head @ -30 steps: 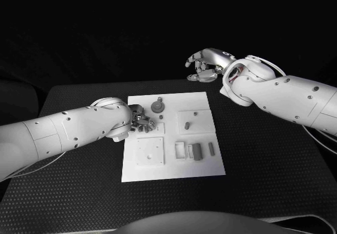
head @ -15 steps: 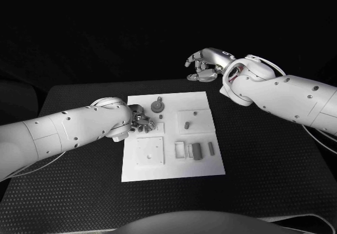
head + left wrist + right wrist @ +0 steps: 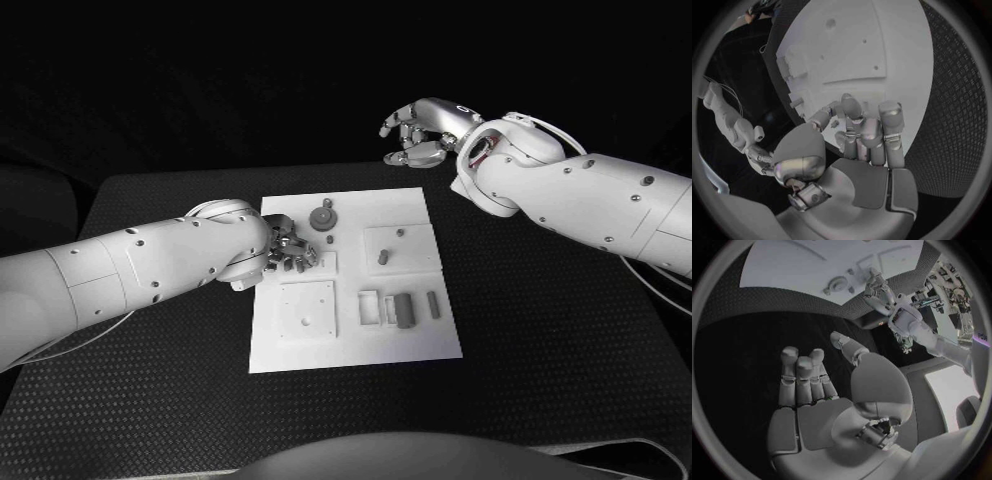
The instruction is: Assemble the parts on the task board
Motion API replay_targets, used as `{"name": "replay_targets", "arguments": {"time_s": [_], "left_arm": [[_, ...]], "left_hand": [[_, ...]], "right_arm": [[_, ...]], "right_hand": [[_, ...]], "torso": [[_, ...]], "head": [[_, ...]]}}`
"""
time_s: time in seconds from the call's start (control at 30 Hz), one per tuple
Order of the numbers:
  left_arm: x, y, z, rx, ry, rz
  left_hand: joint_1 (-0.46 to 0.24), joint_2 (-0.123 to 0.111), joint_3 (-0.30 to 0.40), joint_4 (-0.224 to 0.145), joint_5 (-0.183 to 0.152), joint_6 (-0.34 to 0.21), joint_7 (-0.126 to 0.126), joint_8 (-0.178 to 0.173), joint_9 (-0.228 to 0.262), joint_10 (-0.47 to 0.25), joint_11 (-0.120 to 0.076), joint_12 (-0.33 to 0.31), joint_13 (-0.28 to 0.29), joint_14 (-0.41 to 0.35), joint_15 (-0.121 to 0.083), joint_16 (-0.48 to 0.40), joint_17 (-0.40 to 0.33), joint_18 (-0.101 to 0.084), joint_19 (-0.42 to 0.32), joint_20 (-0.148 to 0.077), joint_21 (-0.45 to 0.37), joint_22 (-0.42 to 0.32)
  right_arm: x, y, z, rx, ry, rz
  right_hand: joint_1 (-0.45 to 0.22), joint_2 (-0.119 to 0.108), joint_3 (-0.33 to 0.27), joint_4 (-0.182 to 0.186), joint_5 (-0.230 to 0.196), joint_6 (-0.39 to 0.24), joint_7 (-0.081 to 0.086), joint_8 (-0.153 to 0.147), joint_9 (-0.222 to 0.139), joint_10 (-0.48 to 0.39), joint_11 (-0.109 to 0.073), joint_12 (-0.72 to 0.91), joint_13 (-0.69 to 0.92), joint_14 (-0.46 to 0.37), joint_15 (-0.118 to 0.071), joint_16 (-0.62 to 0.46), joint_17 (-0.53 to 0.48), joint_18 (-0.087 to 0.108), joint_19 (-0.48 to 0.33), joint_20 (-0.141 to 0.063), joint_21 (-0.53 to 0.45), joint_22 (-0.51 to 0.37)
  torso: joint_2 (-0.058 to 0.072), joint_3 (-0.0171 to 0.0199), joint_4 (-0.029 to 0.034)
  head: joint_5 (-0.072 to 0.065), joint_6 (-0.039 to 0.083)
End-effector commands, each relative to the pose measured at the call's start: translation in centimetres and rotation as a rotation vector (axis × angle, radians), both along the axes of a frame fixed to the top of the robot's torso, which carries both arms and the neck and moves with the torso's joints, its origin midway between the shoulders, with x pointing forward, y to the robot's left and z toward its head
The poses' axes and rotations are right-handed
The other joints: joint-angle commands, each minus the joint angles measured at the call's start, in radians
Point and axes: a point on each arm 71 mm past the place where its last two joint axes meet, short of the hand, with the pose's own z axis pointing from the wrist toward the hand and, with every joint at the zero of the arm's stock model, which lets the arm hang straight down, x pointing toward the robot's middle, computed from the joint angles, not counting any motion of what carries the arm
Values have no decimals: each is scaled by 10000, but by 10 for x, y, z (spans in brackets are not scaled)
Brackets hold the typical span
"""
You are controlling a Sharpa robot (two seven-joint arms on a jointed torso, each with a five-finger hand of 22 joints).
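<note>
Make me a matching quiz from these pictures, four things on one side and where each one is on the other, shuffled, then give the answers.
Things:
1. left hand
2. right hand
3. round part
4. task board

Places:
A. raised beyond the table's far edge, holding nothing
B. flat in the middle of the black table
C. at the board's far end
D. low over the board's left edge, fingers curled

Pairs: 1-D, 2-A, 3-C, 4-B

A black, finely textured tabletop (image 3: 173, 400) filled the scene; beyond its far edge everything lay in unlit darkness.
</note>
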Motion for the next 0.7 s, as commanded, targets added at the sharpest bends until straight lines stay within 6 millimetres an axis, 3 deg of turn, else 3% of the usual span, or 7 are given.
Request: {"name": "replay_targets", "arguments": {"time_s": [0.03, 0.7], "left_arm": [[-1, 2, -3, 166, 221, -30], [-1, 2, -3, 50, 375, -87]], "left_hand": [[724, 737, 196, -267, 87, 18, 26, -5, 15, -53, 33, 36, -17, -3, -72, 51, -10, 423, 65, -4, -8, 159], [776, 756, 195, -329, 1, 18, 26, -6, 22, -56, 33, 41, -20, -3, -71, 59, -13, 415, 65, 6, 4, 167]], "right_arm": [[0, 1, 0, -49, 40, 86], [0, 2, -1, -51, 66, 113]], "right_hand": [[-26, 56, -33, -13, 5, -168, 311, 53, -18, -11, 8, 43, -9, -30, 31, -43, -15, 231, 14, -67, -62, 41], [-21, 59, -30, -14, 6, -172, 311, 54, -27, -12, 9, 47, -14, -31, 31, -42, -18, 231, 15, -68, -65, 42]], "torso": [[0, -7, 2], [0, 4, -1]], "head": [[-6, -4], [-29, -14]]}}
